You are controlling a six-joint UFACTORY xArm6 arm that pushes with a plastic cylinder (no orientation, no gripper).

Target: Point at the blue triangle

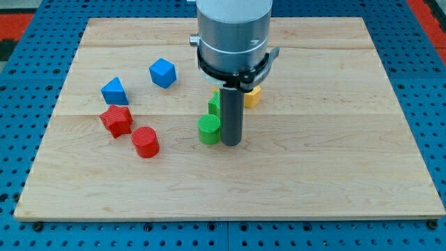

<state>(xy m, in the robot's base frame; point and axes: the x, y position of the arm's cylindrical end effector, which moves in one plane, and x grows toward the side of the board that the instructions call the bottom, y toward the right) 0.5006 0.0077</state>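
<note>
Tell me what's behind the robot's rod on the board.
Behind the rod, above my tip, part of a second green block shows on the view's left and a yellow block on the right. The rod covers most of both, so their shapes can't be made out. A green cylinder sits beside the tip.

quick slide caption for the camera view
My tip rests beside the green cylinder, far right of the blue triangle.

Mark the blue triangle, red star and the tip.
blue triangle [114, 91]: camera view, middle of its front face.
red star [116, 120]: camera view, centre of its top.
my tip [231, 143]: camera view, rod's very end, just right of the green cylinder [208, 129].
</note>
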